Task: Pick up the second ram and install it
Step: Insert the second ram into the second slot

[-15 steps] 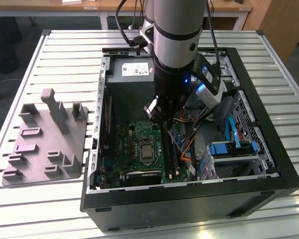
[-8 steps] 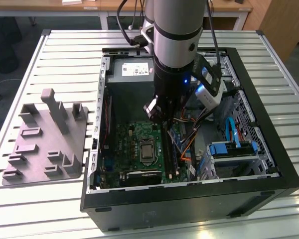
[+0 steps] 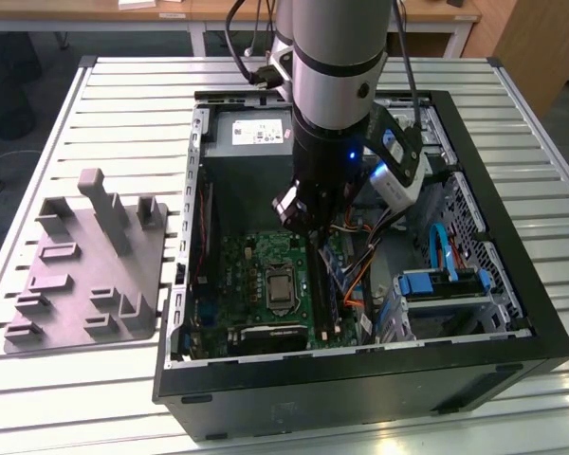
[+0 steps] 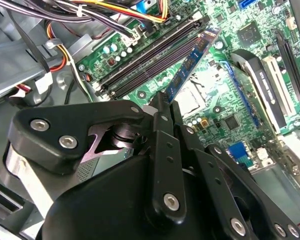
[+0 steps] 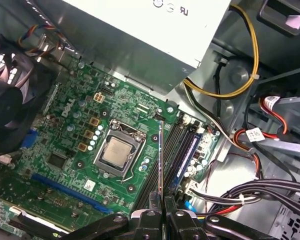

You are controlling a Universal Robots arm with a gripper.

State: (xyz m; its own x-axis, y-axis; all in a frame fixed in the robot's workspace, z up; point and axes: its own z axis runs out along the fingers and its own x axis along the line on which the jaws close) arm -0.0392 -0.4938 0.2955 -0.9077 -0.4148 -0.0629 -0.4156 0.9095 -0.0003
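Second ram (image 5: 161,160), the thin flat dark green-black memory stick, is pinched between the black metal fingers (image 5: 149,221) of the gripper (image 5: 163,216), which is clamped down narrow on it. In the first wrist view you see it dead edge-on, so it's just a skinny dark line. It runs out from the fingertips over the green motherboard (image 5: 70,130), between the square silver processor (image 5: 116,151) and the bank of long black memory slots (image 5: 174,145). It sits at a clear angle to those slots. Sitting in that bank, just beside the held stick, is another memory stick (image 5: 188,156) with a blue face.

The second wrist view catches the held one's flat side, blue label showing, poking out past the fingertips over the board next to the slots.

Hard-to-see stuff: the gripper's black linkage (image 4: 155,165) covers the spot where the fingers actually grab the stick. I honestly can't tell whether its lower edge is touching a slot or hanging just above one. In the middle of the exterior view, the silver arm (image 3: 337,57) reaches down into the open black PC case (image 3: 360,370) and blocks most of the stick. The case sits on a white slatted table (image 3: 123,85), with a grey plastic fixture block (image 3: 85,265) outside it on the exterior view's left.
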